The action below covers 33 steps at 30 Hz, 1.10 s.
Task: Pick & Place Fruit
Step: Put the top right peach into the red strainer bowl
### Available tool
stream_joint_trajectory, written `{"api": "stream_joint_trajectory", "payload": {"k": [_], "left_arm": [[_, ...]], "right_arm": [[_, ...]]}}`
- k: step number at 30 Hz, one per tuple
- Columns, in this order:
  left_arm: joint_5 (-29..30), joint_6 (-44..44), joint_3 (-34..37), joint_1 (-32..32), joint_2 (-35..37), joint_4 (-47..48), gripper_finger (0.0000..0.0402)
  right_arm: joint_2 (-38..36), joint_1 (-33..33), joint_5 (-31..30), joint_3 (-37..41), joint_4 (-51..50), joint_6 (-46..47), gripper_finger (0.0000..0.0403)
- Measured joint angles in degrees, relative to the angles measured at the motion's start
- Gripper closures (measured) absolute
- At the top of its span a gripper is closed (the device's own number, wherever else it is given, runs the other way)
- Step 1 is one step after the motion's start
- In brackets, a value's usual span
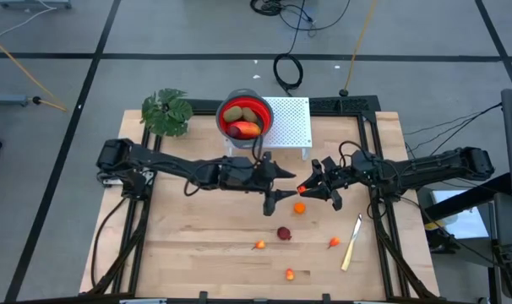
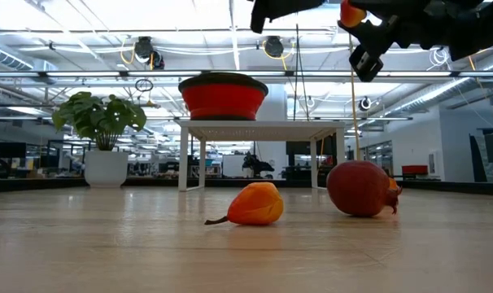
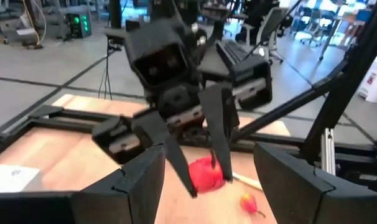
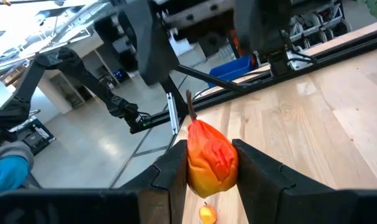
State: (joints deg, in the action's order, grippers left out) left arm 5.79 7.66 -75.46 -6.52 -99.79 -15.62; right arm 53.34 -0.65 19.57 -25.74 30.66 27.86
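Your right pincer [image 4: 210,165] is pinching a red-orange fruit [image 4: 211,158]; left pincer [image 1: 273,187] is hanging spread, empty. Red bowl [image 1: 244,105] behind them is holding some fruit; five are lying below on the surface [image 1: 197,253].

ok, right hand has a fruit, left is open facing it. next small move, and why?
Probably ease the open left hand in around the red-orange toy fruit pinched by the right hand: both are raised, facing each other, and the red bowl sits on the left arm's side.

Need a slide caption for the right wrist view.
Right gripper shut on a red-orange fruit above the wooden table.
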Motion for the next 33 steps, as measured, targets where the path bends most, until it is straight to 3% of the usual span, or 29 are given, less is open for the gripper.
{"api": "stream_joint_trajectory", "payload": {"k": [20, 33], "left_arm": [[-1.08, 1.29, -0.17, 0.17, -1.61, -2.93, 0.0156], [1.06, 1.49, -0.17, 0.24, -1.61, -1.94, 0.0156]], "right_arm": [[0.33, -0.02, -0.44, 0.0, 3.58, 1.46, 0.0291], [7.39, -0.02, -0.33, 0.0, 13.45, 1.53, 0.0291]]}}
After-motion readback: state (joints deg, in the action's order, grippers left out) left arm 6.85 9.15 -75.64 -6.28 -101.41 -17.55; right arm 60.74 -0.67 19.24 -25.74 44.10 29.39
